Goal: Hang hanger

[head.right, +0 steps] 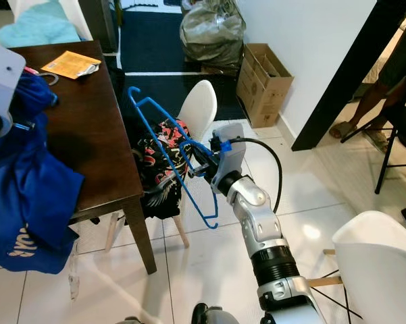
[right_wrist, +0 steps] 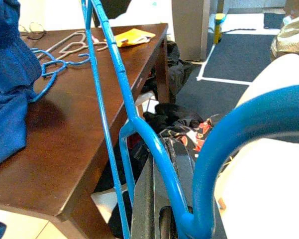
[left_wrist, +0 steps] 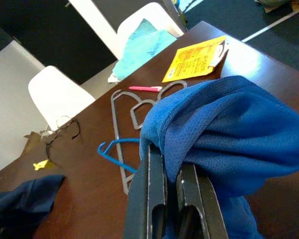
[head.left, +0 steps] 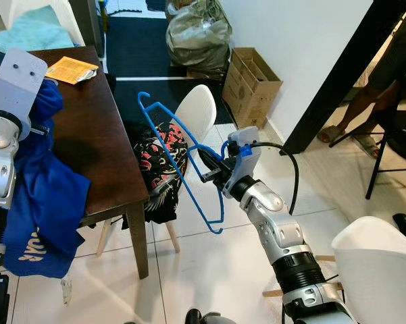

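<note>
My right gripper (head.left: 208, 167) is shut on a blue plastic hanger (head.left: 179, 152), holding it tilted in the air beside the dark wooden table (head.left: 101, 135), above a white chair. The hanger's hook (head.left: 143, 100) points back toward my right wrist. At the table's near left edge, my left gripper (left_wrist: 173, 164) is shut on a blue shirt (head.left: 44, 189), which drapes over the fingers and hangs down past the table edge. Another blue hanger (left_wrist: 114, 152) and a grey hanger (left_wrist: 120, 119) lie flat on the tabletop.
A white chair (head.left: 197, 111) piled with dark patterned clothes (head.left: 155, 165) stands by the table. A cardboard box (head.left: 251, 84) and a stuffed bag (head.left: 199, 34) sit by the wall. Another white chair (head.left: 378, 270) is near right. A person's legs (head.left: 361, 108) stand far right. A yellow packet (head.left: 71, 69) lies on the table.
</note>
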Available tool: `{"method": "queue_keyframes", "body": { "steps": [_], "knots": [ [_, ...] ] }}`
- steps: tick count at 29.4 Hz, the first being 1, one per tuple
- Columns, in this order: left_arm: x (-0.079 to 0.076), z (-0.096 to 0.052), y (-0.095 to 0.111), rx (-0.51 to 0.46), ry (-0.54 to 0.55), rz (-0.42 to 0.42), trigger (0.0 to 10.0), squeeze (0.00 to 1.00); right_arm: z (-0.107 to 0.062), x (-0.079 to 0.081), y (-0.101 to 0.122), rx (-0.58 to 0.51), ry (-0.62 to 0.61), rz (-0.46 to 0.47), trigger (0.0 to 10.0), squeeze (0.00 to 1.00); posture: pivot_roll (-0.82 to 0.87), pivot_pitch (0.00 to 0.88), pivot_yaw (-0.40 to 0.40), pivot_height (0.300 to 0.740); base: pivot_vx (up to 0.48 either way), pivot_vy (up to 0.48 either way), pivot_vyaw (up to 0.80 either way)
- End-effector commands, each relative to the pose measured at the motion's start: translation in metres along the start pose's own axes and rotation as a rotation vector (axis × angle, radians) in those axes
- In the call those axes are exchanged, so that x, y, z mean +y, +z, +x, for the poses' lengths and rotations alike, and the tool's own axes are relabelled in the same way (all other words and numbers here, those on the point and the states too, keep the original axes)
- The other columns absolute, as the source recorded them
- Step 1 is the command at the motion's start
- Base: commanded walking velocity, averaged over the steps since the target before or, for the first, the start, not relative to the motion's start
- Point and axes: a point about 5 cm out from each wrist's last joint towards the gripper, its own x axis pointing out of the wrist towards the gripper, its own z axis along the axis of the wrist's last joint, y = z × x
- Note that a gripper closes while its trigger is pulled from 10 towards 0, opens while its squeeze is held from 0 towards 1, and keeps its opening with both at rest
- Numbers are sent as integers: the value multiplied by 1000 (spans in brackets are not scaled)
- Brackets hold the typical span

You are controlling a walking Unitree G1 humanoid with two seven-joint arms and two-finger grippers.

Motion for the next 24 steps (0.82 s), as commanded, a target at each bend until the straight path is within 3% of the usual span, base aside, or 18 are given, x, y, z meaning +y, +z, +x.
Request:
{"method": "queue_keyframes", "body": {
  "steps": [1,2,3,8,9,24],
  "knots": [
    [-31,-8,-25,129,-239,132,10000,0,-4,-3,-2,11,-5,2,10000,0,57,189,-110,740,0,0,0],
    [-31,-8,-25,129,-239,132,10000,0,-4,-3,-2,11,-5,2,10000,0,57,189,-110,740,0,0,0],
    [-36,-11,-31,169,-299,152,10000,1000,-4,-4,-2,14,-3,0,10000,0,56,192,-110,740,0,0,0],
    [-35,-11,-33,187,-304,155,10000,1000,-5,-4,-2,17,-3,-2,10000,0,56,192,-110,740,0,0,0],
    [-32,-11,-32,202,-300,153,10000,0,-5,-4,-2,20,-1,-2,10000,0,56,192,-112,740,0,0,0],
    [-31,-14,-34,236,-321,167,10000,0,-4,-3,-2,23,6,-2,10000,0,56,192,-112,740,0,0,0]
  ]
}}
